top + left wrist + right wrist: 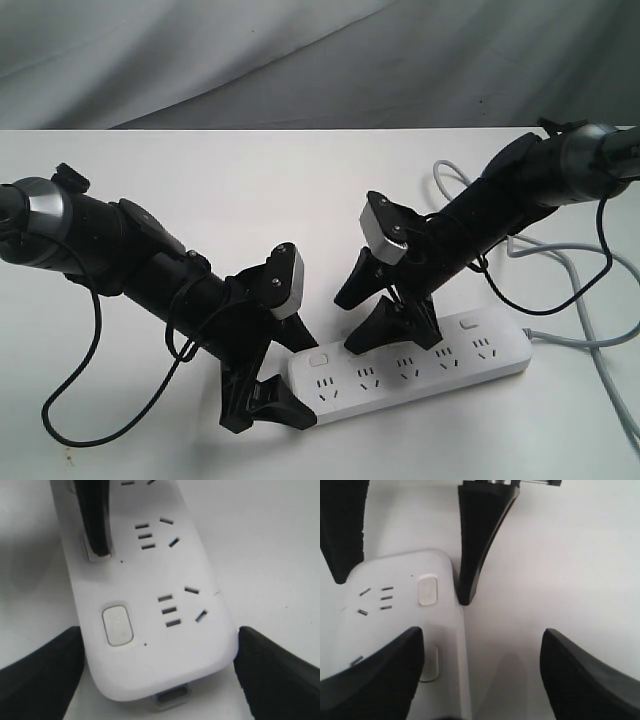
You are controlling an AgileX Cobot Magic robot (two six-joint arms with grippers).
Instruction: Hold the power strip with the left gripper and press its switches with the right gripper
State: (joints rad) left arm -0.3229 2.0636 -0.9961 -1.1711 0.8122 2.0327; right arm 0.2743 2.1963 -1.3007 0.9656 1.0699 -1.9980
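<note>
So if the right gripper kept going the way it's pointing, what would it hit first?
The power strip: one right gripper finger seems to rest on a switch; the other would reach the table.

Bright, soft shadows, perhaps slight blur

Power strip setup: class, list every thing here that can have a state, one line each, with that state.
power strip: lying flat, sockets up and empty, clamped at one end.
left gripper: shut on the power strip, fingers against both long edges.
right gripper: open, one finger down on a switch.
end switch: uncovered, untouched; on or off not visible.
second switch: mostly hidden under that finger's tip.
</note>
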